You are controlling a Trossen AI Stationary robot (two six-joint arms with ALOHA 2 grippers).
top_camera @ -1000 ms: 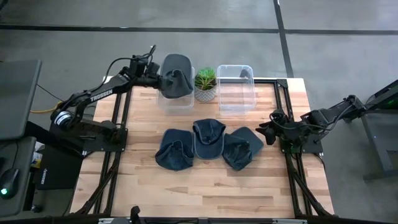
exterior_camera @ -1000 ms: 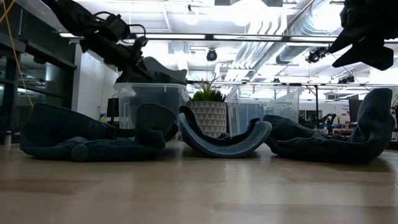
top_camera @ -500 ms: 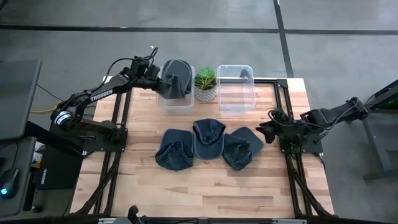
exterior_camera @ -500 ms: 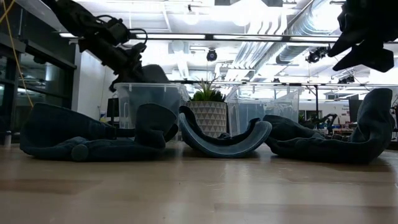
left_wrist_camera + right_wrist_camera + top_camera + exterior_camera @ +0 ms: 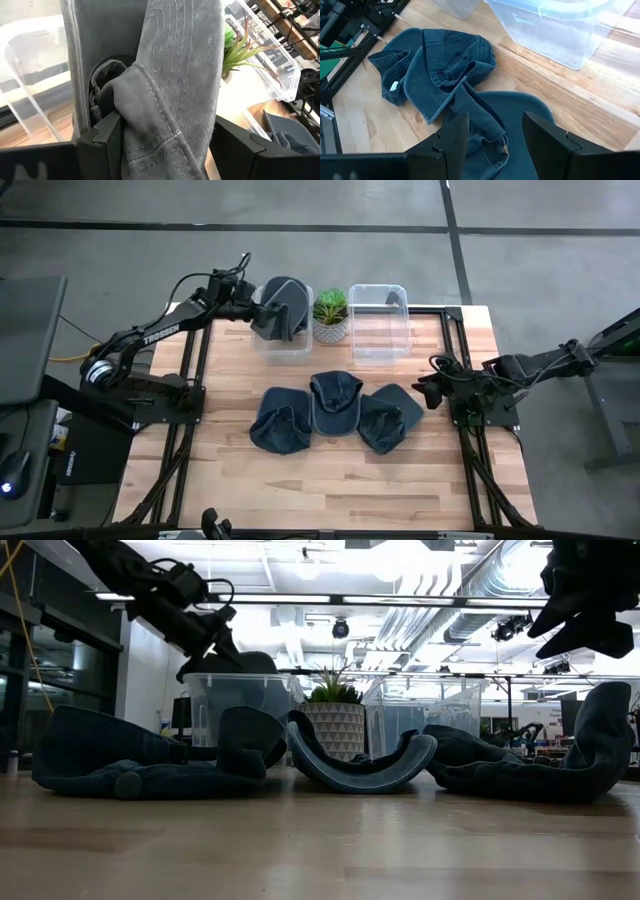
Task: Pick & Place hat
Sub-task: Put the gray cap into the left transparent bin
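A dark grey hat [image 5: 283, 302] sits in the left clear bin [image 5: 285, 348] at the table's far side, and its top [image 5: 247, 662] shows above the bin's rim. My left gripper [image 5: 256, 310] stands open at the bin's left rim, with the hat's cloth [image 5: 175, 65] filling the gap between its fingers. Three blue hats [image 5: 280, 422] [image 5: 335, 402] [image 5: 392, 418] lie in a row on the table's middle. My right gripper [image 5: 425, 392] hovers open above the right hat [image 5: 485, 120], clear of it. My left gripper is open around a bunched fold of the hat [image 5: 150, 125]. The fingers come slanting down from the table's left. The cloth lies against the inner side of one finger [image 5: 112, 135]; whether it touches the other finger I cannot tell. The hat sits in the bin.
A potted plant [image 5: 330, 315] stands between the left bin and a second clear bin [image 5: 378, 330] at the far side. Bare wood lies along the table's near edge [image 5: 330, 490].
My left gripper has opened at the left bin. The grey hat, held above the rim before, has sunk lower into the bin.
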